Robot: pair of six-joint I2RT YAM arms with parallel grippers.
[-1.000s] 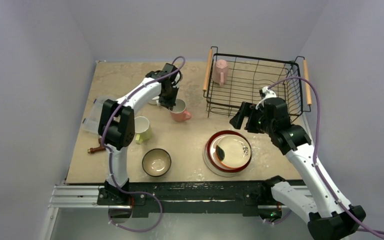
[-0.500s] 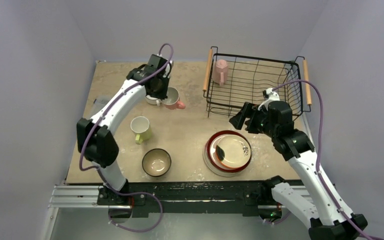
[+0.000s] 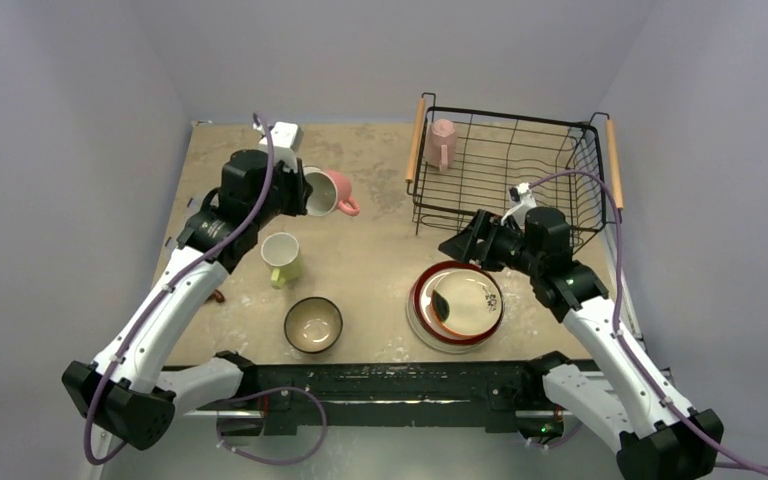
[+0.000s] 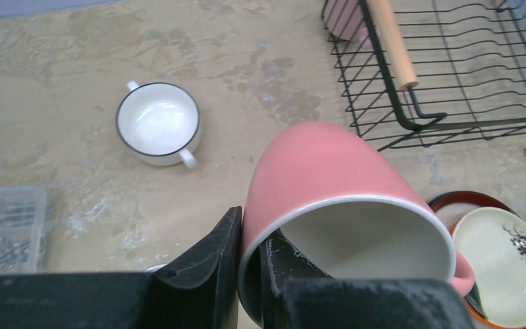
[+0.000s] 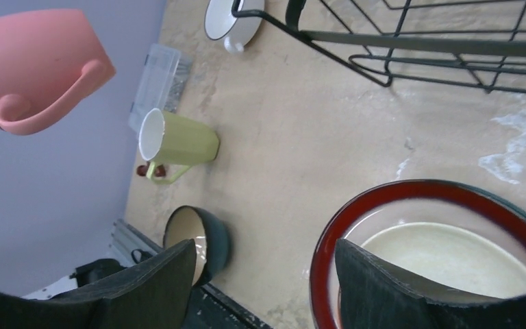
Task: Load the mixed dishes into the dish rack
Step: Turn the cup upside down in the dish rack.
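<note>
My left gripper [image 3: 298,192] is shut on the rim of the salmon mug [image 3: 322,192], one finger inside and one outside [image 4: 250,260]. It holds the mug [image 4: 322,175] tilted on its side above the table. My right gripper [image 3: 457,245] is open and empty over the left edge of the stacked plates [image 3: 455,303], whose top plate is cream with a dark pattern [image 5: 383,199]. The dish rack [image 3: 505,112] stands at the far right with the pale pink mug [image 3: 442,142] inside. The white mug [image 4: 157,123], yellow-green mug [image 3: 282,255] and teal bowl [image 3: 312,325] sit on the table.
A clear plastic box [image 4: 7,219] lies at the table's left edge, mostly hidden by my left arm in the top view. The pliers' red handles [image 5: 149,170] show beyond the yellow-green mug. The rack's wooden handle [image 4: 392,42] faces the mugs.
My left arm has swung back and to the left, lifting the salmon mug off the table and tipping it sideways. My right gripper has shifted slightly left toward the plates.
</note>
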